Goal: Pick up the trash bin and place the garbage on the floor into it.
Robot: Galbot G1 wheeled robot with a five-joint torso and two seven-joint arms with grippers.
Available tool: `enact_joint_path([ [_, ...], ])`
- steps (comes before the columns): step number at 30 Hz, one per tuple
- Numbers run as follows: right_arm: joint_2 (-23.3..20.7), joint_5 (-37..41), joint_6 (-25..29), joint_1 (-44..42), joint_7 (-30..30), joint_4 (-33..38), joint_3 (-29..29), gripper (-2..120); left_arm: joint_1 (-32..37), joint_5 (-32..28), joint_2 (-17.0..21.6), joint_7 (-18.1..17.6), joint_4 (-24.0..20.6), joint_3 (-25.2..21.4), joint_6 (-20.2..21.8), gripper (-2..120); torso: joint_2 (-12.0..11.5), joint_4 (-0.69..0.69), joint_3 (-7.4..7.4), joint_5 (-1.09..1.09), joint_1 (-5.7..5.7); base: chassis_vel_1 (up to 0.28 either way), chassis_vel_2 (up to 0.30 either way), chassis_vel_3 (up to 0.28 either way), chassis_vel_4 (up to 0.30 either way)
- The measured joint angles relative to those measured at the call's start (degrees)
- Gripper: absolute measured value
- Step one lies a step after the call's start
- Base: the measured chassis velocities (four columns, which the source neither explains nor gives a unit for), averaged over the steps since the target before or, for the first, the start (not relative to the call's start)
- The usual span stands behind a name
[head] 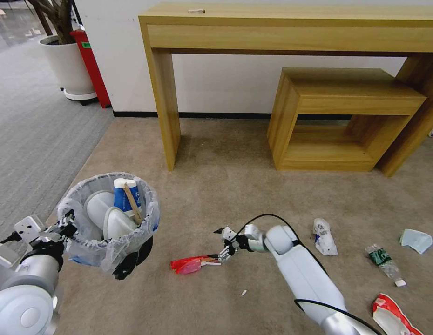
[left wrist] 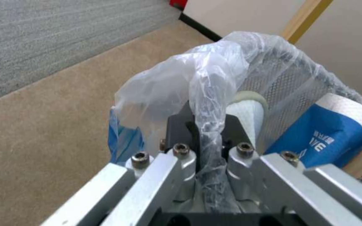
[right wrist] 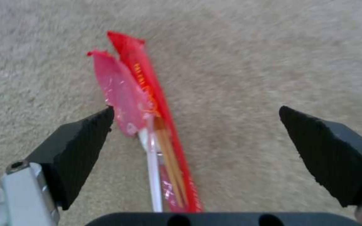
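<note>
On the beige floor [head: 235, 186], our right hand [right wrist: 198, 138] gapes wide over the red wrapper [right wrist: 141, 94], one pad touching it. Our left hand [left wrist: 208, 147] is clamped on the trash bin [head: 109, 218] rim, holding it beside us.

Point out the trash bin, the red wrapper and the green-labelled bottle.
trash bin [head: 109, 246]: head view, bag-covered front wall.
red wrapper [right wrist: 137, 67]: right wrist view, upper end on the carpet.
green-labelled bottle [head: 379, 257]: head view, on the green label.
</note>
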Motion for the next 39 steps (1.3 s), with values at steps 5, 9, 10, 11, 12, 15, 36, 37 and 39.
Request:
enact_joint_path([
  [5,2.38,-4.21,0.52,1.30,1.08,-4.26,-1.02,100,0.36,-0.01,-0.27,0.01,-0.78,-0.11,0.00,3,0.00,0.00,-0.01,0.00,0.00,0.000,0.000,0.000,0.000],
  [9,3.26,-5.99,0.52,1.82,3.20,-6.76,-1.99,100,0.61,-0.05,-0.43,0.01,-1.26,-0.24,0.00,3,0.00,0.00,-0.01,0.00,0.00,0.000,0.000,0.000,0.000],
  [10,3.44,-6.31,0.52,1.93,3.63,-7.28,-2.09,100,0.66,-0.07,-0.46,0.01,-1.32,-0.27,0.00,3,0.00,0.00,-0.01,0.00,0.00,0.000,0.000,0.000,0.000],
  [11,3.63,-6.67,0.55,2.03,4.03,-7.81,-2.19,100,0.70,-0.09,-0.48,0.01,-1.40,-0.30,0.00,3,0.00,0.00,-0.01,0.01,0.00,0.000,0.000,0.000,0.000],
  [12,3.63,-6.67,0.55,2.03,4.03,-7.81,-2.19,100,0.70,-0.09,-0.48,0.01,-1.40,-0.30,0.00,3,0.00,0.00,-0.01,0.01,0.00,0.000,0.000,0.000,0.000],
  [15,4.33,-8.46,1.17,2.35,5.75,-10.24,-2.44,100,0.55,-0.02,-0.76,0.01,-1.41,-0.09,0.00,3,0.00,0.00,-0.01,0.01,0.00,0.000,0.000,0.000,0.000],
  [36,5.00,-10.42,1.16,2.41,8.44,-13.98,-1.67,50,-0.84,1.21,-1.19,-0.06,-0.04,2.21,-0.07,3,0.01,0.00,-0.01,0.02,0.00,0.000,0.000,0.000,0.000],
  [37,5.02,-10.43,1.15,2.41,8.51,-14.00,-1.56,47,-0.87,1.23,-1.14,-0.06,-0.02,2.29,-0.07,3,0.01,0.01,-0.01,0.02,0.00,0.000,0.000,0.000,0.000],
  [39,4.92,-10.45,1.08,2.41,8.85,-14.00,-1.37,34,-0.98,1.32,-0.94,-0.07,0.10,2.50,-0.07,3,0.01,0.01,-0.01,0.02,0.00,0.000,0.000,0.000,0.000],
])
